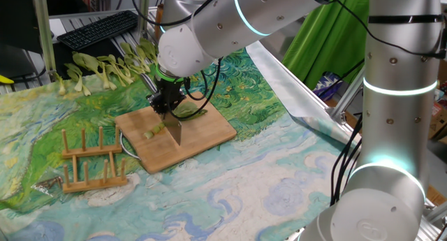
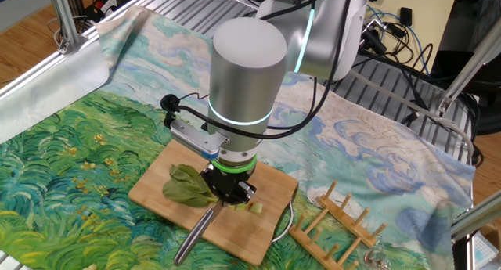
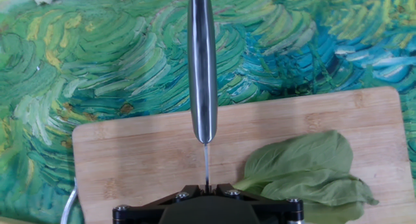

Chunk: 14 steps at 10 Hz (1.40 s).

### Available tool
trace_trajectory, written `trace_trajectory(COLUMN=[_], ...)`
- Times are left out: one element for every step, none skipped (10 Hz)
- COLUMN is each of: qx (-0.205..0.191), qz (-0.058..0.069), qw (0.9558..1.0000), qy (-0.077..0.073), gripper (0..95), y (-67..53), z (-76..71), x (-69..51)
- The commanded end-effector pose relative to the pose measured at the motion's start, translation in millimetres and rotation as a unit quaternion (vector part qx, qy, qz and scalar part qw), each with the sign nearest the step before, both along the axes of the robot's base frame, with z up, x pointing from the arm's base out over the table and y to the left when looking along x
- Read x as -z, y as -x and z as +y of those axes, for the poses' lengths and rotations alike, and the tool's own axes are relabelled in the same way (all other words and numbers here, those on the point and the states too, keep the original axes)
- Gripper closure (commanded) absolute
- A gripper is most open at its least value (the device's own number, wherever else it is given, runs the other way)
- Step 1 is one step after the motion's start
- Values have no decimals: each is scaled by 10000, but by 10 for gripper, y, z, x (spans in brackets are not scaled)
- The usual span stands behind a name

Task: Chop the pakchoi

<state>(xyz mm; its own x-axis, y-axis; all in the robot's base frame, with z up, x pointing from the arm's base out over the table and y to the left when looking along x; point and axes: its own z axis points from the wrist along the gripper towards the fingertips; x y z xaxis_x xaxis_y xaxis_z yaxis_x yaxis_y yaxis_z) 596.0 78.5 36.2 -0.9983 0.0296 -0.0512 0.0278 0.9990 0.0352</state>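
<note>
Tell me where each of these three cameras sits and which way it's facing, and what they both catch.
One fixed view: raised at one side of the table, looking down across the cutting board; the arm's silver links fill the right, gripper shut on the knife.
The other fixed view: high on the opposite side, looking down at the board; the gripper shows below the wrist, knife handle pointing at the camera.
Hand view: on the hand, looking straight down the blade; the gripper's black base and closed fingers show.
Shared: board, knife, pakchoi.
</note>
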Motion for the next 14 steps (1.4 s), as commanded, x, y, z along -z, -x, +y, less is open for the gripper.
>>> trace_trajectory(qx=[51, 61, 68, 14, -8, -11, -18, -38, -72, -139, -146, -177, -178, -185], qz=[-24, -25, -28, -32, -36, -17, -15, -18, -19, -23, -25, -28, -27, -32], qw=[10000, 10000, 10000, 10000, 10000, 10000, 10000, 10000, 9999, 9999, 9999, 9998, 9998, 9998], qy=[-9, -8, -22, 36, 80, 60, 67, 75, 84, 90, 87, 86, 84, 91], gripper=[950, 950, 950, 950, 950, 950, 950, 950, 950, 950, 950, 950, 950, 950], y=[-15, -15, -15, -14, -13, -11, -11, -14, -14, -10, -9, -8, -8, -7], z=[-16, -16, -16, -17, -22, -31, -40, -52, -82, -149, -165, -192, -192, -193], x=[-6, -6, -7, -11, -23, -64, -87, -102, -112, -115, -112, -106, -106, -109])
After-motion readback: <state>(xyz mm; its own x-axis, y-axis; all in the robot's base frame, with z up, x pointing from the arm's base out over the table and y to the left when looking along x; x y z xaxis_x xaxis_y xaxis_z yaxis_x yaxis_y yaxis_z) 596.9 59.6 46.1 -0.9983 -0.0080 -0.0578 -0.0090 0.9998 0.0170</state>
